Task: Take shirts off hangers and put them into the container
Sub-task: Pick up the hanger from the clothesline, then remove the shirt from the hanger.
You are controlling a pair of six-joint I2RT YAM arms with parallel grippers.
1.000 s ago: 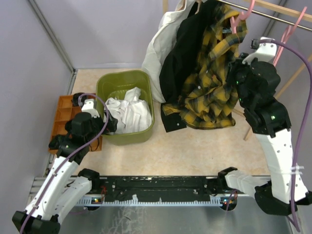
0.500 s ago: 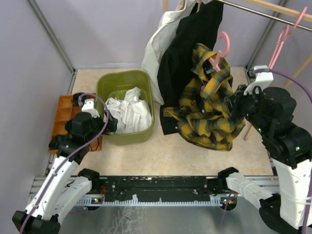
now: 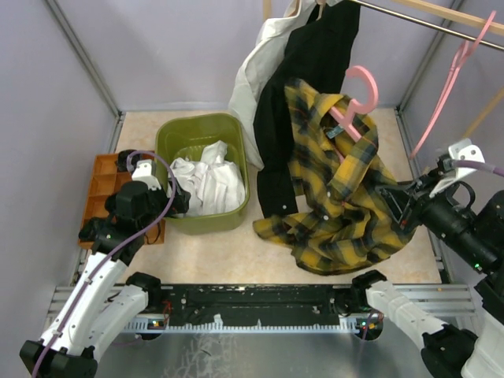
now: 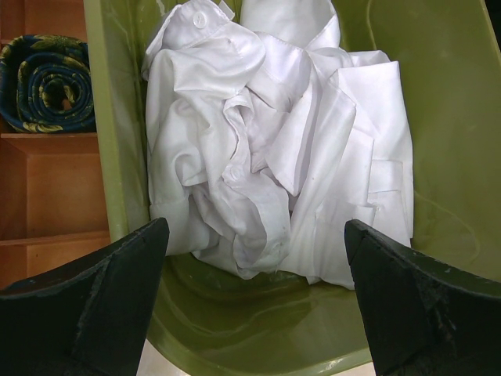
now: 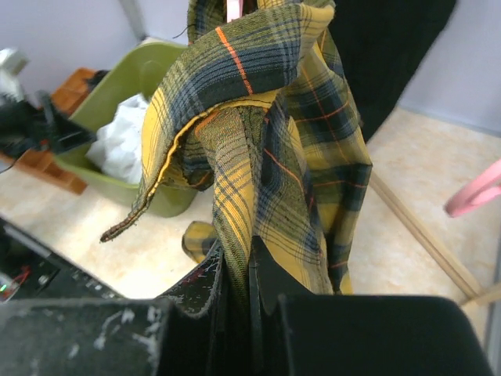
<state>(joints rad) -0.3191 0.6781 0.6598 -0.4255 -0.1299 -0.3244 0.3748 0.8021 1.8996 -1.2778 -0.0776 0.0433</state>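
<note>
The yellow-and-black plaid shirt (image 3: 339, 197) hangs in mid-air right of centre, and a pink hanger (image 3: 358, 94) is still in its collar, off the rail. My right gripper (image 3: 394, 203) is shut on a fold of the plaid shirt (image 5: 266, 133), cloth pinched between its jaws (image 5: 237, 266). A black shirt (image 3: 315, 71) and a cream shirt (image 3: 260, 71) hang on the rail behind. The olive container (image 3: 169, 142) holds a crumpled white shirt (image 3: 209, 181). Over the near-left rim of the container (image 4: 438, 117), my left gripper (image 4: 254, 298) is open and empty, with the white shirt (image 4: 274, 141) below it.
An orange compartment tray (image 3: 98, 189) with a rolled blue cloth (image 4: 47, 82) lies left of the container. A bare pink hanger (image 3: 449, 75) hangs from the metal rail (image 3: 425, 20) at the far right. Wooden poles (image 3: 472, 118) lean at the right wall.
My right arm has pulled the plaid shirt down and toward the near right. Its pink hanger has come off the rail with it. The left arm has not moved.
</note>
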